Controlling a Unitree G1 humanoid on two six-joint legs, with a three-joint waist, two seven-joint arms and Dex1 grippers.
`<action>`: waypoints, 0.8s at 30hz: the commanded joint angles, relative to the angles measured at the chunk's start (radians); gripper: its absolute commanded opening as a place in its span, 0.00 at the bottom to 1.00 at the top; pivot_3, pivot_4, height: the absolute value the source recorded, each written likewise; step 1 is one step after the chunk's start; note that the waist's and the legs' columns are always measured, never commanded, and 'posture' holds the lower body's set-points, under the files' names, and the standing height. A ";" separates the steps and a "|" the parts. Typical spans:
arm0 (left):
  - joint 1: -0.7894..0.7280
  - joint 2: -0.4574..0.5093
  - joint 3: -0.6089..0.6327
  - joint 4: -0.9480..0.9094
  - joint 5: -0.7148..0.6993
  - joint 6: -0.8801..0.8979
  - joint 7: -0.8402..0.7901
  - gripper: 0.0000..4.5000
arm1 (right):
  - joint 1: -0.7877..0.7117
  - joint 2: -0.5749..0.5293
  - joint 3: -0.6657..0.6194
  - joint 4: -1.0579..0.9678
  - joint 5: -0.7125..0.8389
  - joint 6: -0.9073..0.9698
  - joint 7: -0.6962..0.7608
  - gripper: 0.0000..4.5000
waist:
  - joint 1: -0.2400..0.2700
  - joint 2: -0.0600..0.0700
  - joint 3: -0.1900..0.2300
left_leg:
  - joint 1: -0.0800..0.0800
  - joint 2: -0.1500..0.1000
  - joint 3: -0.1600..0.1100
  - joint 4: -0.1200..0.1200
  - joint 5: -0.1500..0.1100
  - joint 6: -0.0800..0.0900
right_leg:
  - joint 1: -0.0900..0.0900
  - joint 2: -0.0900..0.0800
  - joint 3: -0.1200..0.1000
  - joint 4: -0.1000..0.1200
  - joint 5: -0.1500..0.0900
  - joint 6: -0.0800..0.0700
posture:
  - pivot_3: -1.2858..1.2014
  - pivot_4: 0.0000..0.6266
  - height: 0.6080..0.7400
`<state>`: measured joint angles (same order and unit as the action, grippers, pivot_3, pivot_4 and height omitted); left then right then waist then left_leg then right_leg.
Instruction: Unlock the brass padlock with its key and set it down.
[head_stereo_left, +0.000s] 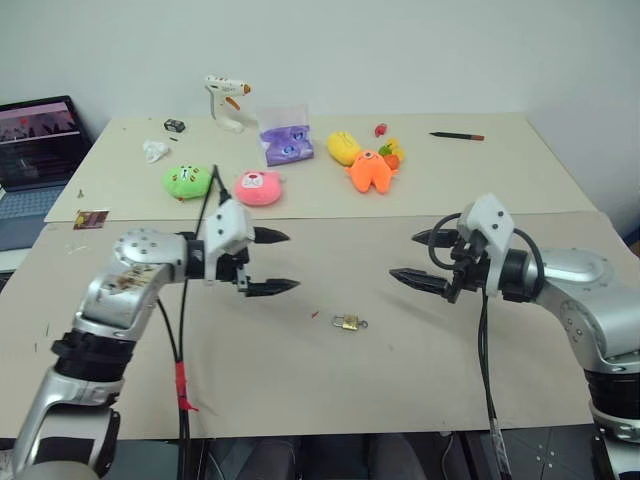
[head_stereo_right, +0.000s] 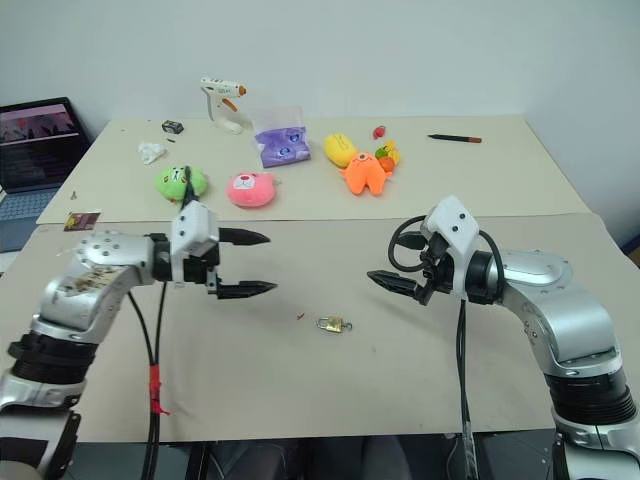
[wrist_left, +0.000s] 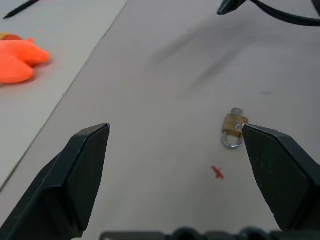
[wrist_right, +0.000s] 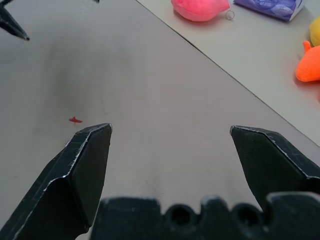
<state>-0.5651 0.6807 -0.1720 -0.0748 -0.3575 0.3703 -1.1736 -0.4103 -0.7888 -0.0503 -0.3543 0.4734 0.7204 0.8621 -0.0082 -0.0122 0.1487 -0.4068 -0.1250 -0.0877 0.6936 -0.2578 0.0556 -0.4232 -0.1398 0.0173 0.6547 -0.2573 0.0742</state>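
I see the small gold-yellow brass padlock (head_stereo_left: 349, 322) with its thin silvery shackle lying on the beige desk (head_stereo_left: 300, 380), low centre of frame, between my hands. Left hand (head_stereo_left: 278, 262) and right hand (head_stereo_left: 408, 257) both hover released, grasping nothing.

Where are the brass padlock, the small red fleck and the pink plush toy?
brass padlock (head_stereo_left: 348, 322), left eye view, on its gold body.
red fleck (wrist_left: 217, 173), left wrist view, its middle.
pink plush toy (head_stereo_left: 258, 187), left eye view, its face.

One padlock (head_stereo_left: 348, 322), four plush toys (head_stereo_left: 262, 187)
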 joint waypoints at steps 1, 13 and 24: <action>-0.028 -0.048 -0.067 0.007 0.041 -0.061 -0.028 1.00 | 0.021 -0.002 -0.042 -0.045 -0.010 -0.033 -0.031 0.99 | 0.001 0.000 0.000 | 0.000 0.000 0.000 0.000 0.000 0.000 | 0.000 0.000 0.000 0.000 0.000 0.000 | 0.52 0.24 1.00; -0.070 -0.213 -0.254 0.201 0.213 -0.295 -0.095 1.00 | 0.174 -0.015 -0.170 -0.160 0.001 0.000 -0.142 0.99 | 0.011 0.000 0.000 | 0.000 0.000 0.000 0.000 0.000 0.000 | 0.000 0.000 0.000 0.000 0.000 0.000 | 0.52 0.24 1.00; -0.143 -0.296 -0.303 0.453 0.350 -0.444 -0.081 1.00 | 0.267 -0.019 -0.252 -0.253 0.018 0.044 -0.210 0.99 | 0.019 0.000 0.000 | 0.000 0.000 0.002 0.001 0.000 0.001 | 0.000 0.000 0.001 0.000 0.000 0.000 | 0.52 0.24 1.00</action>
<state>-0.6912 0.3885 -0.4759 0.3700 -0.0277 -0.0515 -1.2573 -0.1446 -0.7939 -0.2560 -0.5667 0.4782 0.7582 0.6656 0.0106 -0.0124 0.1488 -0.4067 -0.1251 -0.0859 0.6944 -0.2581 0.0564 -0.4230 -0.1397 0.0177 0.6550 -0.2573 0.0743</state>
